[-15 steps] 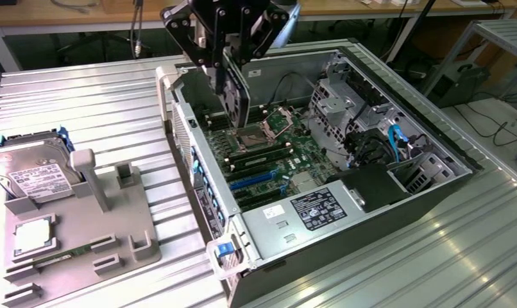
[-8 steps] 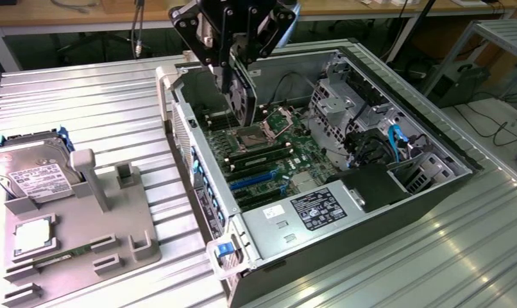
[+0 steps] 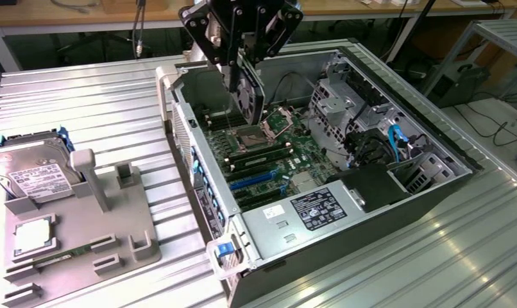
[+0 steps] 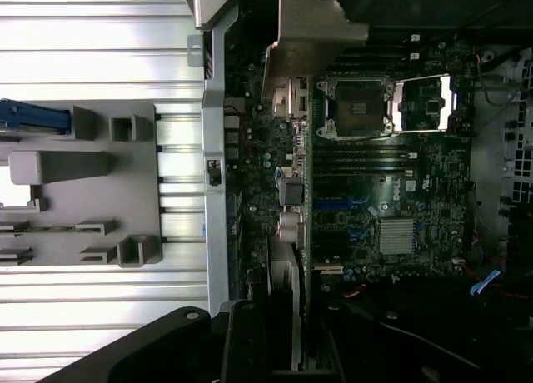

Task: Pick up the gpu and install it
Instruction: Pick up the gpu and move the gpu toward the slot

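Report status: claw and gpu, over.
Claw shut on thin flat gpu card with silver metal bracket. Card upright above green motherboard in open grey metal case, not seated. Blue slots empty.

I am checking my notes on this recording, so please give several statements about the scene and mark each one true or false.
1. The jaws hold the gpu over the open computer case. True.
2. The gpu sits in a blue slot. False: it hangs edge-down above the motherboard, apart from the blue slots.
3. The hard drive rests on the gray holder beside the case. True.
4. A side cover closes the case. False: the case is open and the motherboard shows.
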Robot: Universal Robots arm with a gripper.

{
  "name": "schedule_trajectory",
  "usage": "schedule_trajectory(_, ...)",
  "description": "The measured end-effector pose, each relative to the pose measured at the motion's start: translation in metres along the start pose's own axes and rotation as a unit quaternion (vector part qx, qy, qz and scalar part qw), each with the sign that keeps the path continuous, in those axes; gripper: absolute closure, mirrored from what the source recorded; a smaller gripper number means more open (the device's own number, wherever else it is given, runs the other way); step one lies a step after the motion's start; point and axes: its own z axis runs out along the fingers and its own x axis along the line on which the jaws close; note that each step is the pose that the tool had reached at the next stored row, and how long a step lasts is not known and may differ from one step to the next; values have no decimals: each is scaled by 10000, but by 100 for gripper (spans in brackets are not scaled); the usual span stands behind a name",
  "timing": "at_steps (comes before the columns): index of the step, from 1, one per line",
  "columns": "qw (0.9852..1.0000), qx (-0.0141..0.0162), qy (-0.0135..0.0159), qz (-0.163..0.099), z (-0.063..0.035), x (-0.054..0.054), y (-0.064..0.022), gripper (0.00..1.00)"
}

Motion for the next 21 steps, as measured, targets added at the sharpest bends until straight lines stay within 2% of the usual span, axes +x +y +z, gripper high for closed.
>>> schedule_trajectory(4, 10000, 0, 0, 0, 3, -125, 1, 72)
schedule_trajectory(21, 10000, 0, 0, 0, 7, -313, 3, 72)
